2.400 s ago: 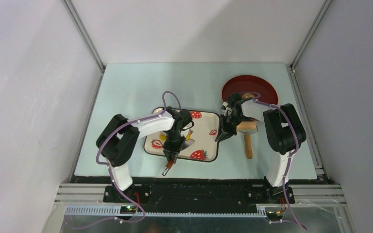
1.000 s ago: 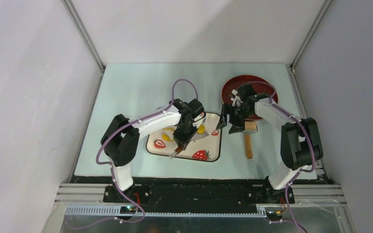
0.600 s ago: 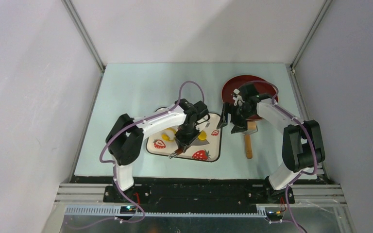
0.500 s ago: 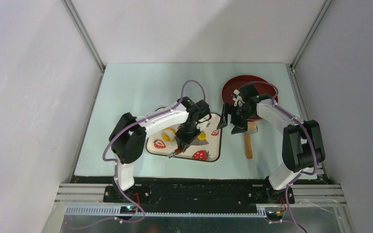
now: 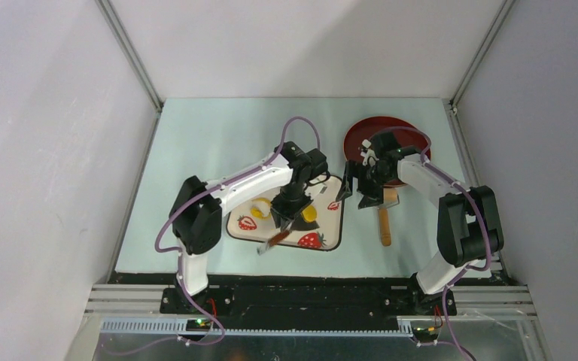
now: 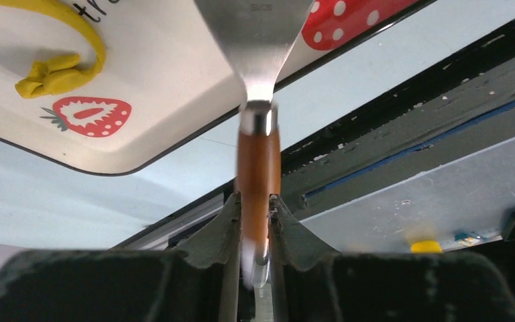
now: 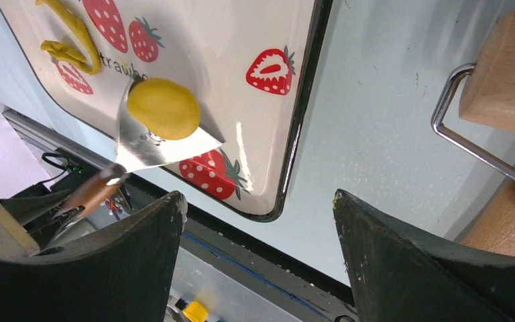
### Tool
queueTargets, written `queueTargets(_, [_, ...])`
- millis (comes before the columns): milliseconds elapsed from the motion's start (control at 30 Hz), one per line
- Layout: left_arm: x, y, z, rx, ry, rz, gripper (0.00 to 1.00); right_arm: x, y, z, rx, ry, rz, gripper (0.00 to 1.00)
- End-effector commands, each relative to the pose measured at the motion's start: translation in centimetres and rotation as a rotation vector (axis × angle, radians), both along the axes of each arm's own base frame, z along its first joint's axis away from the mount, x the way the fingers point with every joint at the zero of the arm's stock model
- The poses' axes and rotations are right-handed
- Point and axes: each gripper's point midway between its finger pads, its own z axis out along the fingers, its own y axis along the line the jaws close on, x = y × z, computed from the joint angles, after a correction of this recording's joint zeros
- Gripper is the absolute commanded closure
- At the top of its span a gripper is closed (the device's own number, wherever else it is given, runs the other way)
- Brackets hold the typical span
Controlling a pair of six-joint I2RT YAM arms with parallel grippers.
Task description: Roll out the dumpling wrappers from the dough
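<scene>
dough (image 5: 260, 208): yellow scrap on the left half of the tray (image 7: 221, 33). It's a thin strip curling round with a bunched-up lump at one end, right by a printed strawberry.
tray: white with strawberry print and a dark rim, sitting flat on the bench (image 5: 211, 135) in front of the left arm.
spatula (image 6: 257, 161): the brown handle sticks out past the tray's near edge and the shiny metal blade points in over the tray.
left claw (image 6: 256, 201): clamped tight on the spatula handle, a finger pressed against it from each side.
wrapper (image 7: 164, 107): little round yellow disc lying right on the spatula blade, over the right half of the tray. It's just beside a strawberry and well apart from the dough. Can't tell if the blade is resting on the tray or lifted a bit.
right claw (image 7: 258, 201): spread wide with nothing in it, hanging over the bench just off the tray's right edge.
roller (image 5: 384, 219): wooden with a wire frame, lying on the bench right of the tray, handle pointing toward the near edge. The right claw is between it and the tray.
plate (image 5: 406, 135): red, at the back right of the bench behind the roller, partly hidden by the right arm.
</scene>
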Motion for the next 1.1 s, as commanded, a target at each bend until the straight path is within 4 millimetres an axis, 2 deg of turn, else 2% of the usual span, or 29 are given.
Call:
queueTargets(0, [0.0,-0.9,3.1,-0.076,-0.044,0.004,1.00,-0.1,0.7,0.7,0.023,-0.025,0.015,0.15])
queueTargets(167, [-0.5,-1.9,3.8,-0.156,0.001,0.030,1.00,-0.5,2.6,0.8,0.051,-0.043,0.040,0.15])
queueTargets(333, [0.0,-1.3,3.4,-0.137,-0.014,0.040,1.00,-0.3,3.5,1.5,0.074,-0.070,0.035,0.15])
queueTargets(367, [0.2,-1.1,3.1,-0.133,-0.023,0.044,0.95,-0.3,3.5,1.6,0.074,-0.072,0.034,0.15])
queueTargets(400, [0.3,-0.9,3.3,-0.134,-0.046,0.044,0.80,-0.3,3.4,1.7,0.074,-0.075,0.034,0.15])
queueTargets(433, [0.4,-0.7,2.8,-0.137,-0.055,0.048,0.73,-0.4,3.3,1.7,0.071,-0.076,0.034,0.15])
queueTargets(467, [0.5,-0.5,3.1,-0.151,-0.078,0.050,0.60,-0.4,3.2,1.7,0.068,-0.078,0.035,0.15])
queueTargets(500, [0.5,-0.3,2.3,-0.155,-0.087,0.056,0.54,-0.4,3.1,1.7,0.066,-0.076,0.035,0.15])
queueTargets(533, [0.7,0.0,2.7,-0.170,-0.121,0.059,0.42,-0.4,3.0,1.7,0.062,-0.077,0.034,0.15])
queueTargets(567, [0.7,0.4,1.8,-0.168,-0.134,0.065,0.37,-0.5,3.0,1.7,0.061,-0.075,0.036,0.15])
queueTargets(600, [1.2,0.2,2.1,-0.206,-0.186,0.068,0.30,-0.5,2.9,1.7,0.059,-0.075,0.037,0.15])
queueTargets(633, [0.7,0.9,1.1,-0.191,-0.182,0.073,0.26,-0.5,2.9,1.6,0.056,-0.074,0.037,0.15])
queueTargets(667, [1.1,0.7,1.5,-0.235,-0.232,0.085,0.24,-0.6,2.9,1.6,0.055,-0.074,0.038,0.15])
queueTargets(700, [0.6,1.4,0.4,-0.224,-0.226,0.092,0.20,-0.6,2.9,1.6,0.055,-0.075,0.039,0.15])
queueTargets(733, [0.9,0.9,1.0,-0.285,-0.271,0.107,0.18,-0.6,2.9,1.5,0.055,-0.076,0.038,0.15])
queueTargets(767, [0.0,1.4,0.6,-0.303,-0.269,0.115,0.14,-0.6,2.9,1.5,0.055,-0.075,0.037,0.15])
queueTargets(800, [0.2,0.9,0.4,-0.341,-0.288,0.127,0.12,-0.6,2.8,1.4,0.054,-0.074,0.037,0.15])
queueTargets(833, [-0.5,1.4,-0.6,-0.334,-0.271,0.131,0.11,-0.7,2.8,1.3,0.054,-0.072,0.037,0.15])
queueTargets(867, [-0.4,1.2,-0.4,-0.363,-0.289,0.137,0.10,-0.7,2.8,1.2,0.053,-0.070,0.036,0.15])
queueTargets(1000, [-1.8,1.5,-2.4,-0.390,-0.273,0.112,0.11,-0.7,2.9,1.1,0.058,-0.068,0.037,0.15])
queueTargets(1067, [-2.3,1.4,-3.0,-0.403,-0.259,0.096,0.16,-0.7,2.9,1.0,0.057,-0.066,0.036,0.15])
